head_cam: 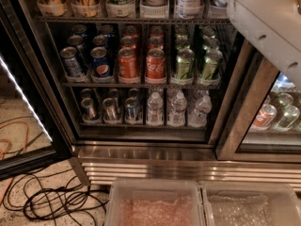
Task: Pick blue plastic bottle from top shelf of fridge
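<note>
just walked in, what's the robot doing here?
The robot faces the open glass-door display fridge. Its white arm hangs at the upper right, by the top wire shelf of tall bottles and cans. The gripper is out of view past the top edge, so no grasp shows. Only the bottoms of the top-shelf drinks show, so the blue plastic bottle can't be picked out. Soda cans and small water bottles fill the lower racks.

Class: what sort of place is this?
Likely an office or lab snack area: glass-door drinks fridge, racks of soda cans, loose cables on the floor. Gripper out of view; white arm shows top right.
</note>
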`<state>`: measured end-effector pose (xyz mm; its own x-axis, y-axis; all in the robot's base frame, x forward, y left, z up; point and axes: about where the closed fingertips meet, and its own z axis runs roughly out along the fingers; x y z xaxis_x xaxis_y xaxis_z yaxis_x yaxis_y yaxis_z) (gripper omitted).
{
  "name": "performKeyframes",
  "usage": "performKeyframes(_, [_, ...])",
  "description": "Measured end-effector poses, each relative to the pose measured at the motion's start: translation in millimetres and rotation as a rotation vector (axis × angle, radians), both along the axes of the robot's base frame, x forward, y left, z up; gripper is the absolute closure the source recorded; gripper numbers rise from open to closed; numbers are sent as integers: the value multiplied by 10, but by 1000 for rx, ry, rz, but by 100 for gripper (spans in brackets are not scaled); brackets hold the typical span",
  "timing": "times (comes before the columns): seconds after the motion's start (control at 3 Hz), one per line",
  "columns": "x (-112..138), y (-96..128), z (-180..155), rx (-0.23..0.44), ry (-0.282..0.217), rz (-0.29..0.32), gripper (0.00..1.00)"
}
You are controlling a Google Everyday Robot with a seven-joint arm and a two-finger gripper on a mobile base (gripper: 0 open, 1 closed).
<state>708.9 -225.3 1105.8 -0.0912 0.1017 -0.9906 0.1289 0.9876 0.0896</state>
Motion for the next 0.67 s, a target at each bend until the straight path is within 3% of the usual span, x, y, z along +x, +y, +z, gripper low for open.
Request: performKeyframes(0.67, [-75, 39, 111, 23, 10, 4, 100])
